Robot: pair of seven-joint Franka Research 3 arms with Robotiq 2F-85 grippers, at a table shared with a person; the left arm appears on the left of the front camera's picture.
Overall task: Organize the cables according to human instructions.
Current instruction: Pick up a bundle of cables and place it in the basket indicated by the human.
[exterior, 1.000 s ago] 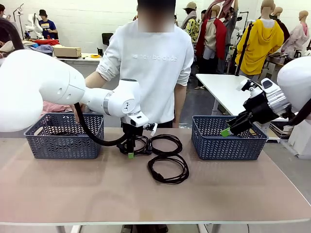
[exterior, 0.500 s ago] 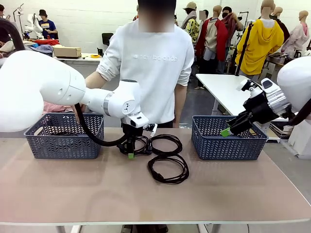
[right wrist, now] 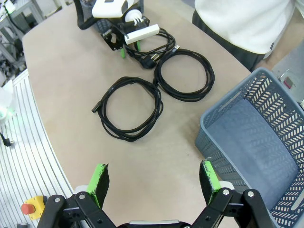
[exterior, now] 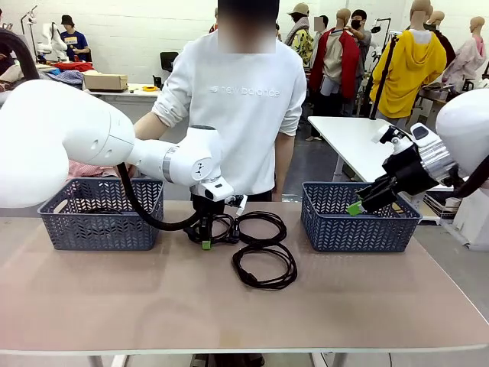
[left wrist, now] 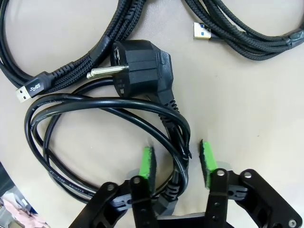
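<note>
- My left gripper point(left wrist: 176, 153): down at the table, green pads apart, straddling 1 bend of the power cord point(left wrist: 118, 102). Gaps show beside the strands, so I can confirm no pinch.
- Power cord: 1, thin and smooth, in loose loops on the table point(exterior: 153, 306) between the 2 baskets. Likely light and floppy, with a slippery sheath. Best taken across several strands at once, so the coil lifts whole.
- Plug point(left wrist: 140, 64): 1, hard and bulky; it will probably hang lowest and swing. Not a place to grip.
- First braided cable point(right wrist: 209, 78): 1 coil, just beside the power cord. Looks softer and grippier.
- Second braided cable point(right wrist: 105, 114): 1 coil, nearer my side of the table.
- My right gripper point(right wrist: 153, 173): spread wide, holding nothing, hovering by the right basket point(exterior: 359, 229).
- Left basket point(exterior: 99, 229): contents I cannot tell.
- Person point(exterior: 237, 99): 1, standing at the far edge.
</note>
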